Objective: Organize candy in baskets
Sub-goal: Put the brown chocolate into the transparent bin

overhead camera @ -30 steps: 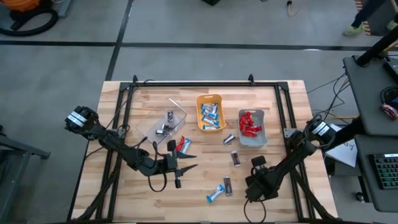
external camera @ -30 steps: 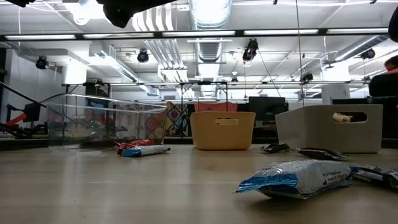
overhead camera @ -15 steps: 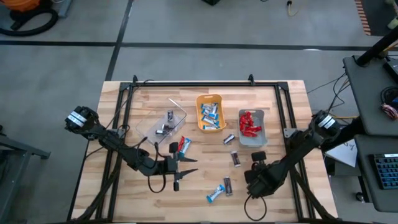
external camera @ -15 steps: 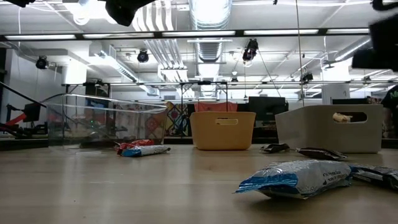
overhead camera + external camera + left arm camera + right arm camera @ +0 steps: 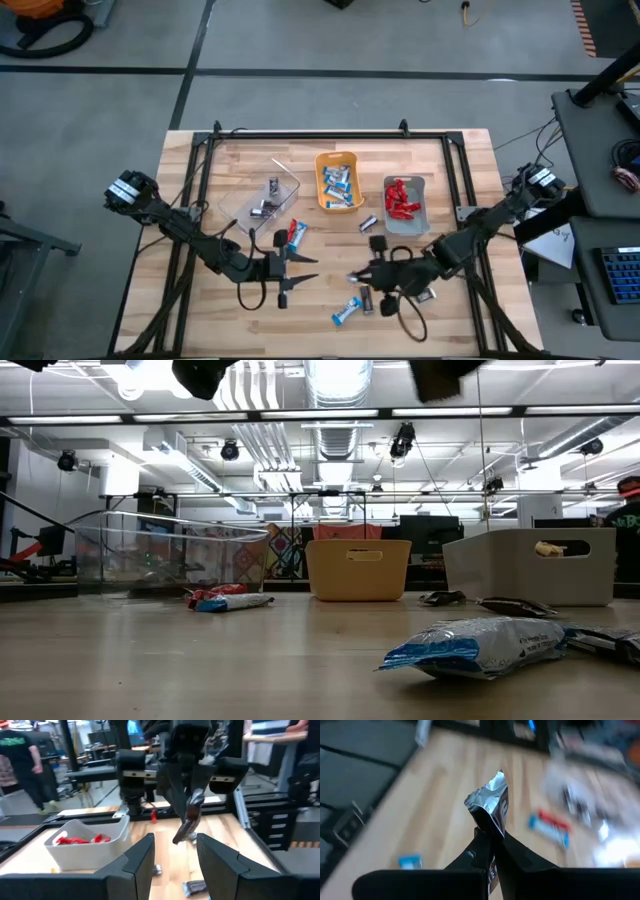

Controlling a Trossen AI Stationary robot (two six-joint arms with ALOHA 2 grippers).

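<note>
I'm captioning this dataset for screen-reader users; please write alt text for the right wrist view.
The right gripper is shut on a dark silver-grey candy bar, its crimped foil end sticking up past the fingertips. Beyond it lies the wooden table, blurred, with a red and a blue-and-white candy side by side.

Robotics lab: exposed ceiling ducts, workbenches.

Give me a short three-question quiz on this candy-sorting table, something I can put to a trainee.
1. True or false: the right end effector is shut on a silver-grey candy.
2. Which basket holds the red candy? A. clear basket B. orange basket C. grey basket
3. Fill in: the left end effector holds nothing, and its jaws are ____.

Key: 1 true; 2 C; 3 open.
</note>
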